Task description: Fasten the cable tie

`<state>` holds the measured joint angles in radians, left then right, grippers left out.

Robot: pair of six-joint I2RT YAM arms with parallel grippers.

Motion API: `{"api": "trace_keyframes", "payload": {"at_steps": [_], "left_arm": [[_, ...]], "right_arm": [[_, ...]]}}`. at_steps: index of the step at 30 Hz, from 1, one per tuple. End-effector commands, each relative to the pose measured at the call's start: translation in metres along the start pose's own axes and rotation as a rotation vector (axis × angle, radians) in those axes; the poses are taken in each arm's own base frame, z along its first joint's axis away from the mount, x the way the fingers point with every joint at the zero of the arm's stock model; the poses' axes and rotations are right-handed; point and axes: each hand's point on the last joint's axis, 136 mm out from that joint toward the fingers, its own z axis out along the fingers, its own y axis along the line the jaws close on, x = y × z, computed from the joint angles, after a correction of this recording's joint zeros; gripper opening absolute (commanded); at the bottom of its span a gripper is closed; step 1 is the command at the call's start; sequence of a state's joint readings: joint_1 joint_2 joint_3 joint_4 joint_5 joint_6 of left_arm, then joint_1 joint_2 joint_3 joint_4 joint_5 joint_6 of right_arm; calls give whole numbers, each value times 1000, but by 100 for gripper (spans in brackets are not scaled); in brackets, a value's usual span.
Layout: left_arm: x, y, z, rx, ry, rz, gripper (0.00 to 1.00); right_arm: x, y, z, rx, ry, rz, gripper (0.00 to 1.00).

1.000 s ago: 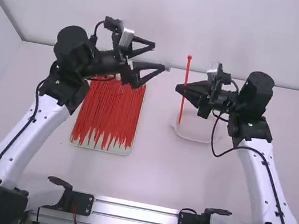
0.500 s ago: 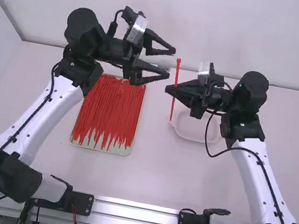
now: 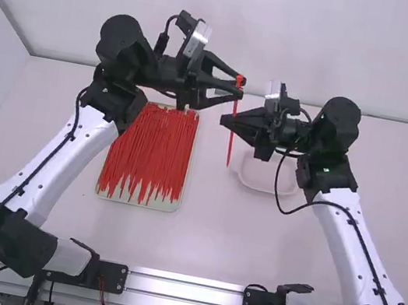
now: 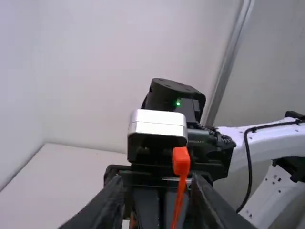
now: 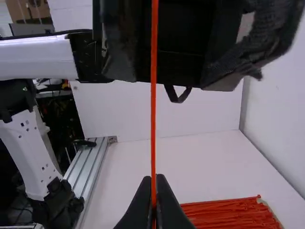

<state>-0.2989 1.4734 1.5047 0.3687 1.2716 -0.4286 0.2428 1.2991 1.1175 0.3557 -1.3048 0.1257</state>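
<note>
The right gripper (image 3: 227, 123) is pinched tight on a red cable tie (image 3: 229, 147), holding it upright, about half of its length above the fingers. The left gripper (image 3: 233, 88) is closing, the tie's head (image 4: 181, 161) between its fingers. Beneath the left gripper lies a tray of red ties (image 3: 148, 154).

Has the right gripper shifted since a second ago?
Yes. The right gripper, holding the cable tie, has moved left, away from the clear container toward the tray of ties.
</note>
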Motion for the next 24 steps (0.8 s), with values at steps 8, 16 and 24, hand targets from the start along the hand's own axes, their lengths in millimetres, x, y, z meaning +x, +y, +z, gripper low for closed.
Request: {"api": "trace_keyframes", "payload": {"at_steps": [8, 16, 24], "left_arm": [[-10, 1, 0, -22, -20, 4, 9], [-14, 1, 0, -25, -31, 13, 2], [-16, 7, -2, -56, -42, 8, 2]], "right_arm": [[-17, 7, -1, 1, -14, -44, 0], [-17, 6, -1, 3, -14, -43, 2], [-11, 0, -2, 34, -3, 10, 99]]}}
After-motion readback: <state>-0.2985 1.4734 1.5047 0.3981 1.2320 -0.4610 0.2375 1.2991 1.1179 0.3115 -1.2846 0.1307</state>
